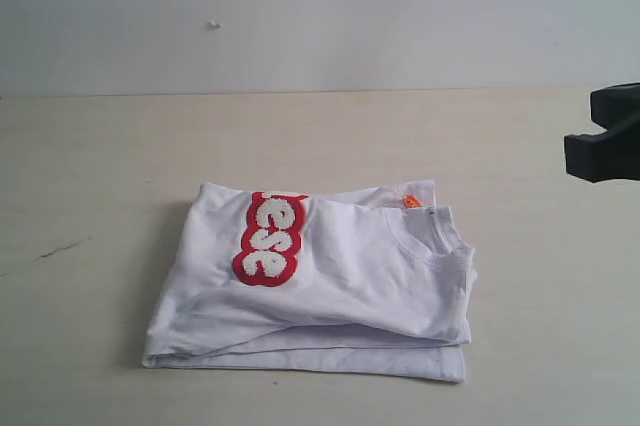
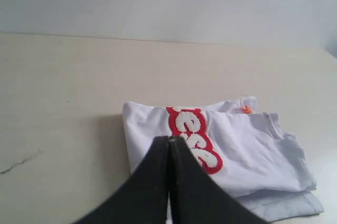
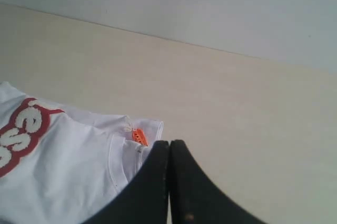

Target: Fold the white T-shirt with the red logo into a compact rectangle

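The white T-shirt [image 1: 330, 286] lies folded into a thick stack of layers in the middle of the table, collar and small orange neck tag [image 1: 411, 202] toward the right. The red logo [image 1: 268, 237] runs down its top layer near the left, only part of the lettering showing. My left gripper [image 2: 169, 139] is shut and empty, raised above the shirt's left part, and does not show in the exterior view. My right gripper [image 3: 169, 143] is also shut and empty, off the shirt's collar end; a black part of the right arm [image 1: 605, 136] shows at the right edge.
The shirt rests on a pale beige table [image 1: 100, 146] backed by a plain light wall [image 1: 320, 6]. A thin dark scratch [image 1: 60, 249] marks the tabletop at the left.
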Controlling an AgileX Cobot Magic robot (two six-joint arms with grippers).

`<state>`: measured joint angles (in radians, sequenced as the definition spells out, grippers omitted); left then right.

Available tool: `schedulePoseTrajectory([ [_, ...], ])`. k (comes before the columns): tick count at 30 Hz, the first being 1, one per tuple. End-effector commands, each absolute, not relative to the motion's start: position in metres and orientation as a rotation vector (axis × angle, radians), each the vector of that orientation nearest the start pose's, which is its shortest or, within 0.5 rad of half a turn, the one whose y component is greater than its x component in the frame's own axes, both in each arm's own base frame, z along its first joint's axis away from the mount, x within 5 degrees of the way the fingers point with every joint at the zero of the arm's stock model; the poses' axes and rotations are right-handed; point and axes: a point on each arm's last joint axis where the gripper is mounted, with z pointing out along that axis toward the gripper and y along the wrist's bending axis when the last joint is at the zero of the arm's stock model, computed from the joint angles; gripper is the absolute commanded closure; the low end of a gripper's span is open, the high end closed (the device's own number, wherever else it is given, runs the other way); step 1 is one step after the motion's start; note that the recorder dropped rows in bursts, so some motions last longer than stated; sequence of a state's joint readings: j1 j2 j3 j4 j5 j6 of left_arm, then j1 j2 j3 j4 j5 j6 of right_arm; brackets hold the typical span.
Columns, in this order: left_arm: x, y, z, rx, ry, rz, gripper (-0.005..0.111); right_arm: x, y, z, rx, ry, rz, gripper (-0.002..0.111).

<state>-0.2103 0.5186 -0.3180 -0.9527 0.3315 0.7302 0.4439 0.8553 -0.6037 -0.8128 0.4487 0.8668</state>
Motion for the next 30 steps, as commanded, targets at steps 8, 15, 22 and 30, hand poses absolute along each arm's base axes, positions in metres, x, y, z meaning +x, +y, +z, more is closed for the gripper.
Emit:
schedulePoseTrajectory([
  [8,0.0994,-0.0468,0.2625,0.194,1.895,-0.549,0.107,0.1648,0.0465,0.302,-0.142,2.017,0.022,0.108],
  [15,0.0993,-0.0468,0.2626,0.195,1.894,-0.548,0.107,0.1648,0.0465,0.302,-0.142,2.017,0.022,0.108],
  [22,0.0993,-0.0468,0.2626,0.195,1.894,-0.548,0.107,0.1648,0.0465,0.302,-0.142,2.017,0.022,0.108],
  [30,0.0966,-0.048,0.2624,0.215,1.899,-0.562,0.107,0.1648,0.0465,0.302,-0.142,2.017,0.022,0.108],
])
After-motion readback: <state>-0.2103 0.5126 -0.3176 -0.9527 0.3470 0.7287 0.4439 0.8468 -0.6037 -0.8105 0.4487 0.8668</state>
